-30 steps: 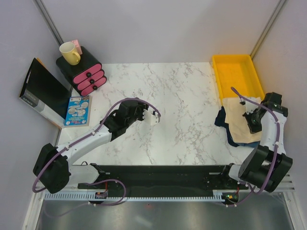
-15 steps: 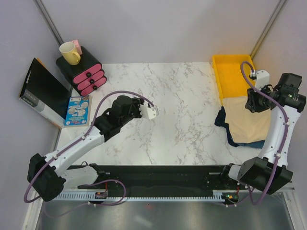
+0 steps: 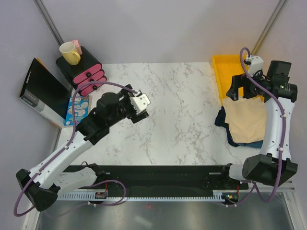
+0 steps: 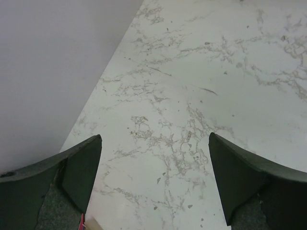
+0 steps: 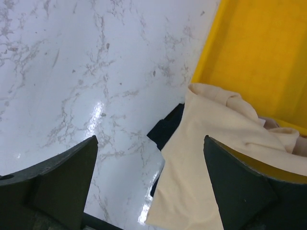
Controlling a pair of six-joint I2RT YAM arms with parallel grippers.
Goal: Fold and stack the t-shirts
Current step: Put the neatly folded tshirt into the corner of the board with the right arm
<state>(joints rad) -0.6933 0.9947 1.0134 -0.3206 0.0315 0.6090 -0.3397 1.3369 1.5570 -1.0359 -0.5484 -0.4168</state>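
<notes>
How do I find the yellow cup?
Go to the far left corner of the white marble table, where a small black chest with pink drawers stands. The pale yellow mug with a handle sits on top of it. It is the only cup; the yellow plastic tray is far off on the right.

The t-shirts (image 3: 247,120) lie at the counter's (image 3: 182,105) right edge, their far end draped over the near rim of the tray (image 3: 228,64) in the far-right corner. Far left, a mug (image 3: 69,52) stands on a drawer unit (image 3: 86,76), with a booklet (image 3: 76,110) before it.
</notes>
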